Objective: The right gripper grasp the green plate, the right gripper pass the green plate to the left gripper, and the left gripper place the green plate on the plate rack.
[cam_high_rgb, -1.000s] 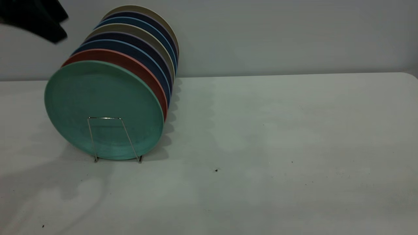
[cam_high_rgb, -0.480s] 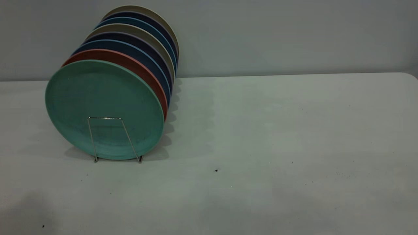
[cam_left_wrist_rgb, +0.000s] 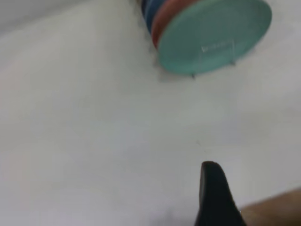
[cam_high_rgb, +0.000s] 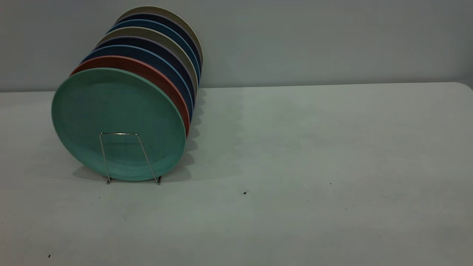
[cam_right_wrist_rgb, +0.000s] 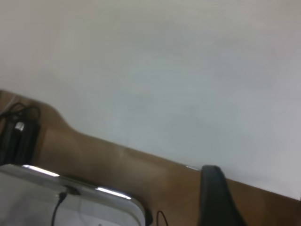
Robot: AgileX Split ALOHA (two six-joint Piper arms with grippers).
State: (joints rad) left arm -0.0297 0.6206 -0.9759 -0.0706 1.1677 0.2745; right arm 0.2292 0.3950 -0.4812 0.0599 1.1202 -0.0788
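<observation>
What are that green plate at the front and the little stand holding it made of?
The green plate looks like matte plastic: flat, even colour with no glare. The plate rack seems to be thin polished metal wire, since its loop glints silver against the plate.

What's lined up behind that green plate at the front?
Behind the green plate in the plate rack stand a salmon-pink plate, then blue and beige plates. Only their rims show; faces and rack wires behind are covered.
</observation>
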